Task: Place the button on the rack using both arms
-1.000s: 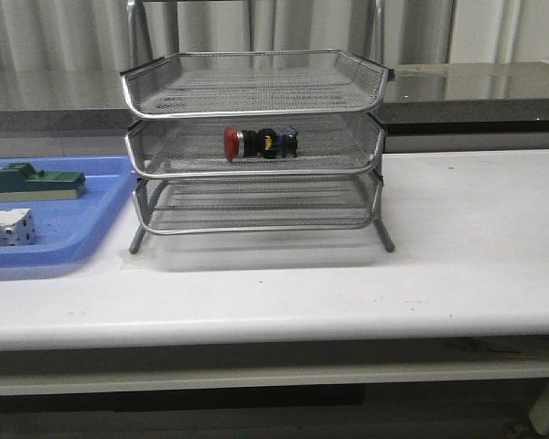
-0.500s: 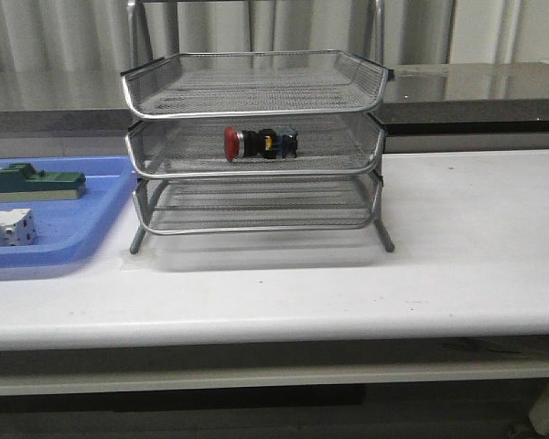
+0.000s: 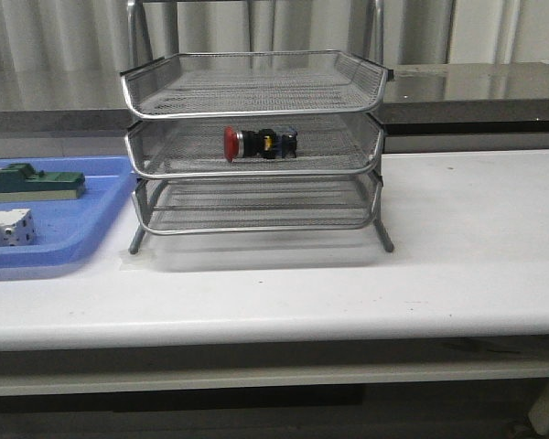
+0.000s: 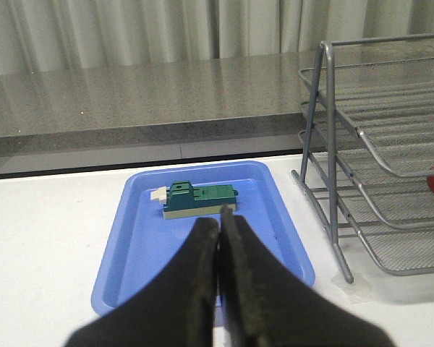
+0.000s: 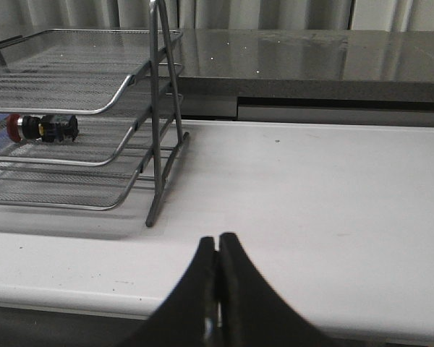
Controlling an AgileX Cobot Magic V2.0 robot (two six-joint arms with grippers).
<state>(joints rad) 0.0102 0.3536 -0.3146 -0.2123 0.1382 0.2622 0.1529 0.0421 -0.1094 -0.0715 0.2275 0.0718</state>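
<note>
Nothing on the desk moved since earlier frames. Button (image 3: 260, 144) lies on its side in rack (image 3: 256, 82) middle tier, cap pointing left; placement looks complete. Left gripper (image 4: 219, 225) and right gripper (image 5: 217, 249) pinched closed, empty, pulled back near table edge, clear of rack.

Rack (image 3: 256, 91): silver wire mesh, bright metal frame. Button (image 3: 260, 143): glossy red cap, silvery collar, matt black body. Blue tray (image 3: 82, 233): smooth plastic, slight sheen. Desk (image 3: 457, 256): smooth white, matt. Back counter (image 5: 311, 61): polished speckled grey stone.
</note>
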